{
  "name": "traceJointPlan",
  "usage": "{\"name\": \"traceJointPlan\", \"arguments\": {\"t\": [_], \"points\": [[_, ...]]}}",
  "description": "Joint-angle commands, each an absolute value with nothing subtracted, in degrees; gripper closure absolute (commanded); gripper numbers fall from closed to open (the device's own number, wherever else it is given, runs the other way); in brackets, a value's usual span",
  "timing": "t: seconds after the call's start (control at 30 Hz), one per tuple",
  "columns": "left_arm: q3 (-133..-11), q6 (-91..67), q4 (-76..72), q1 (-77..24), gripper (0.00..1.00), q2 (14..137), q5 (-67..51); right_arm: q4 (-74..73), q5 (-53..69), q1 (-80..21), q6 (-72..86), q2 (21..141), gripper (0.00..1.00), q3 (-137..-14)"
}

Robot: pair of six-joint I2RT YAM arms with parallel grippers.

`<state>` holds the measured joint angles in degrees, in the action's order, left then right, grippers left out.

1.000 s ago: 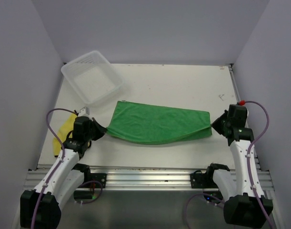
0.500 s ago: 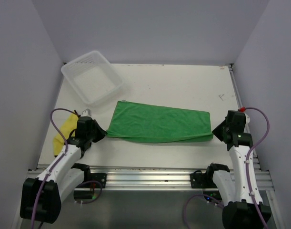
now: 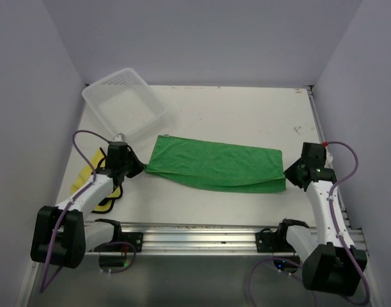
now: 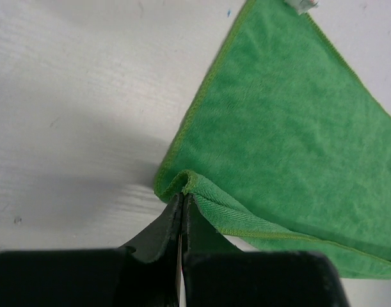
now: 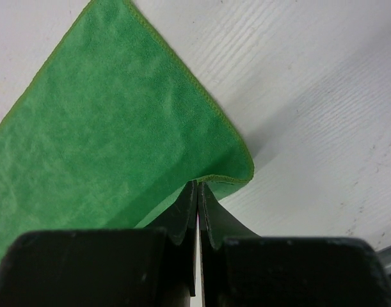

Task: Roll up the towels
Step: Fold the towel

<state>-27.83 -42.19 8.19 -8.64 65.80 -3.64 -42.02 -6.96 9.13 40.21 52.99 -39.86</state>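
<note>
The green towel (image 3: 214,164) lies folded lengthwise across the middle of the table. My left gripper (image 3: 141,170) is shut on its near left corner (image 4: 182,185), and the folded edge curls up over the fingertips. My right gripper (image 3: 286,176) is shut on its near right corner (image 5: 211,179). The towel fills about a third of both wrist views, the left (image 4: 291,128) and the right (image 5: 112,134). The yellow towel (image 3: 86,174) with black showing lies crumpled under my left arm at the table's left edge, mostly hidden.
A white plastic mesh basket (image 3: 124,103) stands tilted at the back left, close to the green towel's far left corner. The side walls stand close to both arms. The metal rail (image 3: 195,231) runs along the near edge.
Both grippers have moved only a little, and the towel's outline looks about the same. The left arm has shifted slightly toward the far side.
</note>
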Motion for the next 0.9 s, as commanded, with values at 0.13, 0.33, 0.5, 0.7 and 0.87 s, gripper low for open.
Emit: {"name": "traceJointPlan", "arguments": {"t": [0.13,0.33,0.5,0.7,0.87], "points": [[-36.38,-41.39,3.78,-8.26,1.0,70.13,-1.85,-38.5,-10.9,10.02,41.48,56.42,1.0,-45.26],[-42.87,-39.99,5.8,-8.26,1.0,77.6,-0.44,-36.83,-14.32,10.89,42.71,60.02,1.0,-48.42],[-45.96,-39.64,4.22,-8.26,1.0,82.52,-1.58,-34.46,-13.98,12.74,43.5,65.03,1.0,-50.45],[-49.48,-39.9,1.76,-8.35,1.0,86.74,-4.21,-27.25,-13.01,13.1,44.83,67.32,1.0,-47.73],[-53.26,-39.99,1.5,-9.05,1.0,90.87,-5.36,-24.61,-13.62,13.18,44.56,70.22,1.0,-47.9]]}}
